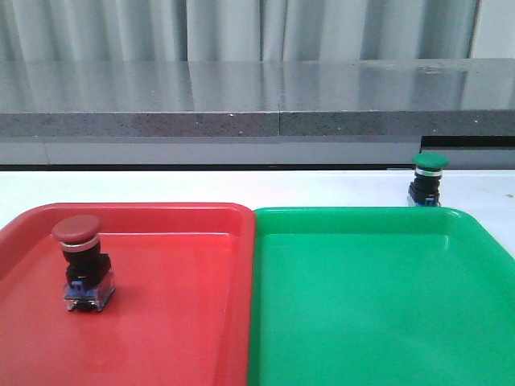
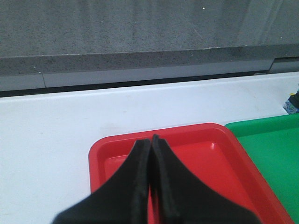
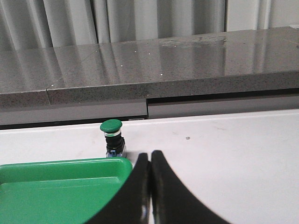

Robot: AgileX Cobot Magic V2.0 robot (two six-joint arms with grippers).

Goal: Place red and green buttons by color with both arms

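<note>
Looks like a lab or robot test bench, not a home. Plain white tabletop [image 1: 241, 186] with a grey speckled stone-like ledge [image 1: 241, 100] behind it and pale pleated curtains [image 1: 241, 28] closing off the background. Only staged props on it: a red tray [image 1: 161, 322] and a green tray [image 1: 378, 322] side by side, with industrial push-button switches [image 1: 82, 261].

A dark red button [image 1: 78, 230] sits in a glossy red tray [image 1: 185, 322]; a green button [image 1: 429, 161] stands on the white table [image 1: 201, 186]. Green tray [image 1: 378, 305], speckled grey counter [image 1: 241, 92].
</note>
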